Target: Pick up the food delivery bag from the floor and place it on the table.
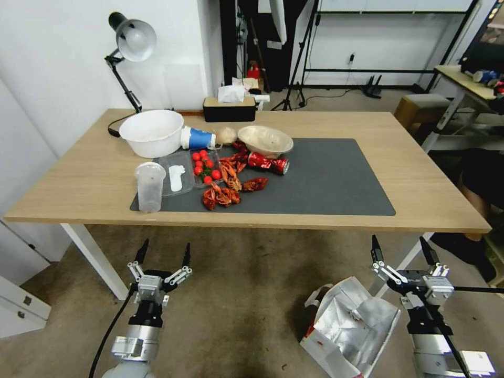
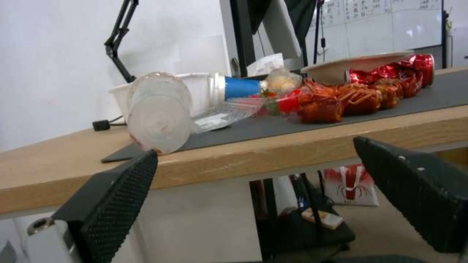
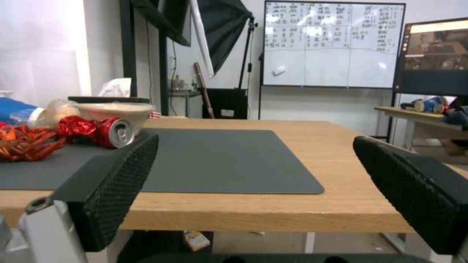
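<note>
head high, wrists level with table

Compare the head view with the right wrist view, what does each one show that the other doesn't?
Head view: the large white foil-lined food delivery bag on the beige floor, the left gripper, a white plastic bowl.
Right wrist view: a whiteboard and a monitor.
Shared: the light-wood table, its dark grey mat, the crushed red can, the open right gripper.

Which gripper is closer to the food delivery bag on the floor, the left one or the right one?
The right gripper is closer; it hangs open just above and beside the food delivery bag. The left gripper, also open, is far off across the floor.
</note>
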